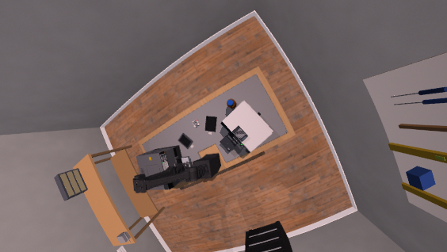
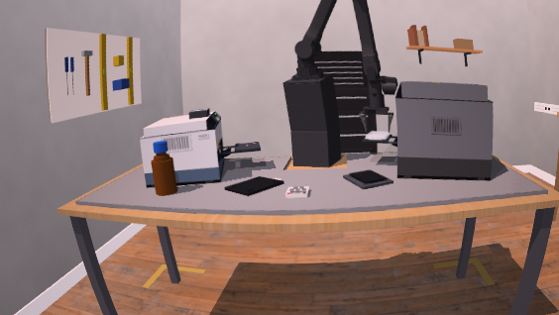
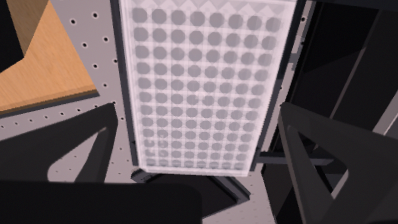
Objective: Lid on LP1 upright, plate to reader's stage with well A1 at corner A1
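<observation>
A white well plate (image 3: 195, 85) (image 2: 379, 135) lies on the stage that sticks out of the dark grey machine (image 2: 443, 129) (image 1: 158, 160). Its top looks pale and hazy; I cannot tell whether a lid is on it. My gripper (image 3: 197, 111) (image 2: 378, 119) is open, directly above the plate, with one finger on each long side and not touching it. The white machine (image 2: 181, 152) (image 1: 250, 123) stands at the other end of the bench; its dark stage (image 2: 246, 146) is bare.
A brown bottle with a blue cap (image 2: 164, 170) (image 1: 231, 103) stands beside the white machine. A flat black pad (image 2: 254, 185), a small white item (image 2: 297, 191) and a black framed nest (image 2: 368, 178) lie on the grey deck. The arm's black pedestal (image 2: 312, 121) stands mid-bench.
</observation>
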You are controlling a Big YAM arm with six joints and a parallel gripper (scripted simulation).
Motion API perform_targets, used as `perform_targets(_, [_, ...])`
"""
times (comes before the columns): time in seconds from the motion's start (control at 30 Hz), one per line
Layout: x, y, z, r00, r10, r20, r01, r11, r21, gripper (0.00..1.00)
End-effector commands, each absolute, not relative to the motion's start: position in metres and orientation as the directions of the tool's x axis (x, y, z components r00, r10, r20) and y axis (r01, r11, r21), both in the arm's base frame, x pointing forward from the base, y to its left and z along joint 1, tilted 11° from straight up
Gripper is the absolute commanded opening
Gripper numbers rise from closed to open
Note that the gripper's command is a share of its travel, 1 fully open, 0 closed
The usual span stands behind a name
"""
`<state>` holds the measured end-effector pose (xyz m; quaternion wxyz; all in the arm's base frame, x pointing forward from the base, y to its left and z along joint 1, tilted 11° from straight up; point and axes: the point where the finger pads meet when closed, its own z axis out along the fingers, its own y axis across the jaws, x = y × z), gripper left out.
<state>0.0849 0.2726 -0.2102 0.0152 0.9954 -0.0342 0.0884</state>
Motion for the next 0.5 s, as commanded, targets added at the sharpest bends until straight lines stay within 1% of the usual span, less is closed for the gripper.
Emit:
perform_targets(0.0, [0.081,0.286,-0.2,0.981,-0.069,0.182,-0.07,-0.998,-0.003,1.0])
perform_targets(0.47, [0.086,0.275,-0.197,0.981,-0.069,0.18,-0.074,-0.997,0.016,1.0])
